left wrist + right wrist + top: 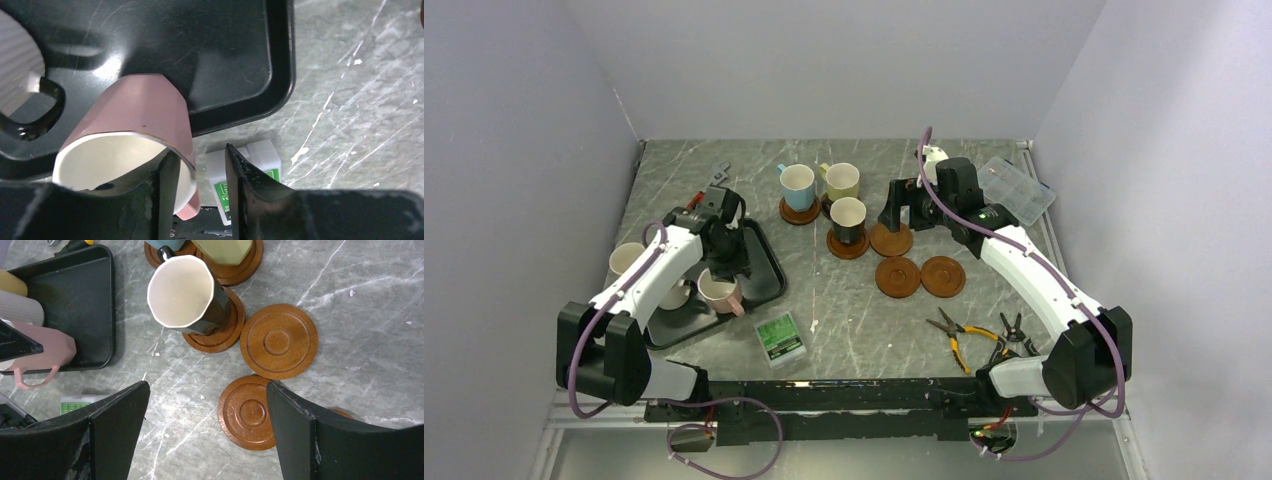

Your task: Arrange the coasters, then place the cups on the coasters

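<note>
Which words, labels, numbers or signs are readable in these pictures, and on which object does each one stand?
None can be read.
The small white box with a green label carries print, but it is too small and blurred to read in every view.
No other lettering shows.

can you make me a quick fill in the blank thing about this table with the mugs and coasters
1. Of the six coasters, ___ have no mug on them.
2. The mug at the left fingers is ___ on the outside.
3. The yellow-handled pliers lie nearest the ___ arm's base.
Missing words: three; pink; right.
</note>
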